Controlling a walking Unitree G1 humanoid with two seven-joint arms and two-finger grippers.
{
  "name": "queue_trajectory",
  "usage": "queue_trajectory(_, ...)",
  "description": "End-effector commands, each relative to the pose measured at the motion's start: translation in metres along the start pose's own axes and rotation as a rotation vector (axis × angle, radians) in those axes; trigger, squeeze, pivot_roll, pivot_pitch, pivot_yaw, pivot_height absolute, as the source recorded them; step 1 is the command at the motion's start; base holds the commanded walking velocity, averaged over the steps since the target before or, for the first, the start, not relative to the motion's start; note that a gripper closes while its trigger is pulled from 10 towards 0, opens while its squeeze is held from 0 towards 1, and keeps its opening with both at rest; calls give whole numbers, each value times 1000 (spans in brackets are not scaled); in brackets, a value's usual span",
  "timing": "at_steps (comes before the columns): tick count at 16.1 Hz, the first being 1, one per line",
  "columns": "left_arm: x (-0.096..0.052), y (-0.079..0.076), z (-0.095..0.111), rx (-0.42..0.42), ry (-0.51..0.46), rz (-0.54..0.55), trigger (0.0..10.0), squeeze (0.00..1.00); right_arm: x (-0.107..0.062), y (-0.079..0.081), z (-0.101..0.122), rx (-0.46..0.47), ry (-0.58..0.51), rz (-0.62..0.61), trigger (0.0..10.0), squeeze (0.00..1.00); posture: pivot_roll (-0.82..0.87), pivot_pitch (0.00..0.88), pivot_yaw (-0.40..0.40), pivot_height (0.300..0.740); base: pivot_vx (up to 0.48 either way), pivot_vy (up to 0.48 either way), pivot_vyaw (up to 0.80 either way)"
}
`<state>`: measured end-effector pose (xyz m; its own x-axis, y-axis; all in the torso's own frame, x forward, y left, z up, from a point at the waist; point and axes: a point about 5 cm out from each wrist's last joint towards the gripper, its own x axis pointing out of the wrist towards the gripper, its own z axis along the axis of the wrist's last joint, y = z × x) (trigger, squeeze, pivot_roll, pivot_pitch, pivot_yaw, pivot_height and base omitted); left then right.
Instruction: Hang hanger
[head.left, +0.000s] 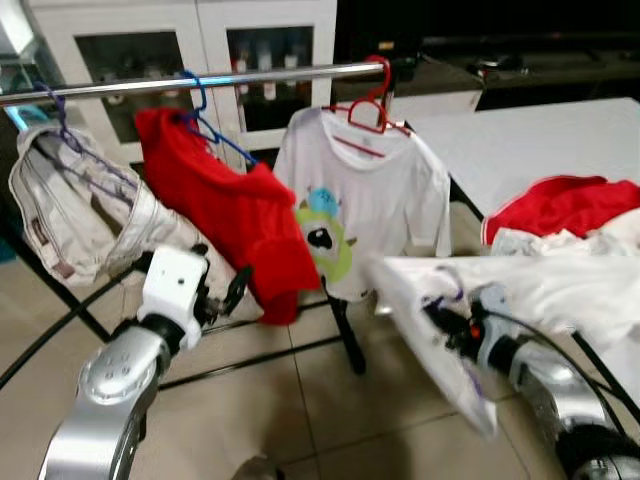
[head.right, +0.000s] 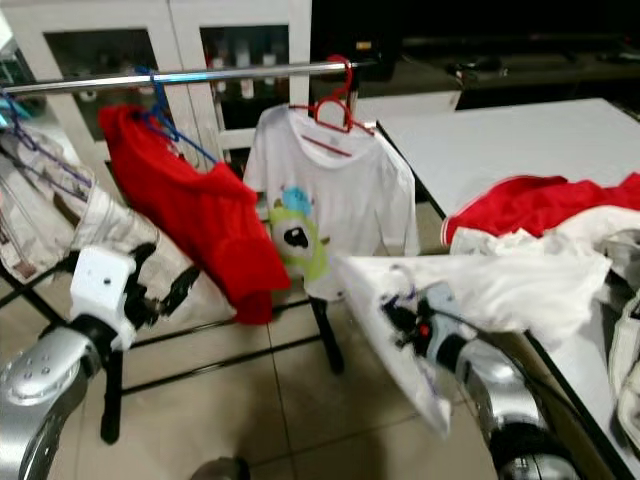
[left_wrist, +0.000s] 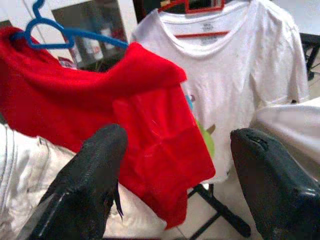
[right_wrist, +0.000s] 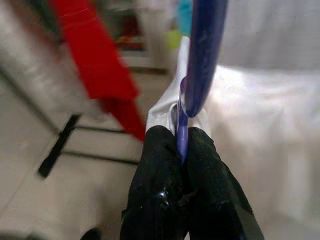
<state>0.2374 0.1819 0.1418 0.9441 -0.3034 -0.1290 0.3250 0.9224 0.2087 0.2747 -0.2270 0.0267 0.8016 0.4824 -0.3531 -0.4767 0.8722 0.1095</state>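
Observation:
My right gripper (right_wrist: 181, 150) is shut on a purple hanger (right_wrist: 202, 65) that carries a white garment (head.left: 440, 330); it holds it low, in front of the table's near corner and below the rail. The hanger's hook (head.left: 447, 287) pokes out of the cloth. The silver clothes rail (head.left: 200, 80) runs across the back. My left gripper (left_wrist: 175, 165) is open with nothing between its fingers, raised in front of the red shirt (head.left: 230, 210) on a blue hanger (head.left: 200, 115).
On the rail also hang a beige garment (head.left: 70, 205) at the left and a white monster-print T-shirt (head.left: 355, 210) on a red hanger (head.left: 372, 105). The white table (head.left: 540, 140) at the right holds red and white clothes (head.left: 565, 205). The rack's black legs (head.left: 345, 335) cross the tiled floor.

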Motion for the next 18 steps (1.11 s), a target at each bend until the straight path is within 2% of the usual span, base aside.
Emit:
queue_trajectory(1,2,1,1,0,-3,8,10000,0,-3,-13,10,6,-60,-70,10000,0,-8,52,-43,740,0,0,0)
queue_trajectory(3,6,0,6,-25,-34,-13,10000,0,-7,-31,40,-12,-182,-79,10000,0,-23,44,-29,740,0,0,0)
queue_trajectory(4,10,-3,10,-35,-59,-46,10000,0,-10,-36,79,-71,-305,-9,10000,0,-26,41,-28,740,0,0,0)
queue_trajectory(5,11,-5,12,-35,-74,-64,10000,0,-18,-38,112,-84,-413,23,10000,0,-30,37,-27,740,0,0,0)
queue_trajectory(6,11,-6,13,-38,-77,-69,10000,0,-24,-40,127,-80,-469,27,10000,0,-31,36,-26,740,0,0,0)
queue_trajectory(7,13,-6,14,-36,-82,-73,10000,0,-44,-44,173,-54,-637,7,10000,0,-33,31,-24,740,0,0,0)
queue_trajectory(8,14,-6,15,-41,-88,-78,10000,0,-75,-38,234,-61,-816,-11,10000,0,-36,27,-21,740,0,0,0)
queue_trajectory(9,14,-6,16,-42,-92,-79,10000,0,-94,-26,271,-79,-900,-17,10000,0,-38,25,-21,740,0,0,0)
queue_trajectory(10,16,-5,17,-47,-100,-81,10000,0,-130,0,332,-99,-1057,-19,10000,0,-41,21,-20,740,0,0,0)
queue_trajectory(11,17,-5,18,-50,-103,-81,10000,0,-141,8,350,-92,-1112,-16,10000,0,-43,19,-20,740,0,0,0)
queue_trajectory(12,17,-6,18,-52,-105,-83,10000,0,-150,17,360,-114,-1119,-17,10000,0,-44,16,-21,740,0,0,0)
queue_trajectory(13,18,-7,17,-54,-103,-87,10000,0,-142,30,351,-195,-999,-14,10000,0,-47,13,-21,740,0,0,0)
queue_trajectory(14,18,-8,16,-56,-101,-87,10000,0,-130,40,334,-216,-888,0,10000,0,-47,13,-21,740,0,0,0)
queue_trajectory(15,18,-7,16,-56,-99,-86,10000,0,-125,42,328,-215,-858,6,10000,0,-47,13,-21,740,0,0,0)
queue_trajectory(16,19,-6,15,-57,-93,-81,10000,0,-111,51,307,-214,-758,31,10000,0,-48,12,-19,740,0,0,0)
queue_trajectory(17,19,-5,14,-55,-89,-77,10000,0,-96,58,282,-175,-683,86,10000,0,-48,14,-17,740,0,0,0)
queue_trajectory(18,19,-5,14,-56,-89,-77,10000,0,-95,59,278,-163,-676,94,10000,0,-48,14,-17,740,0,0,0)
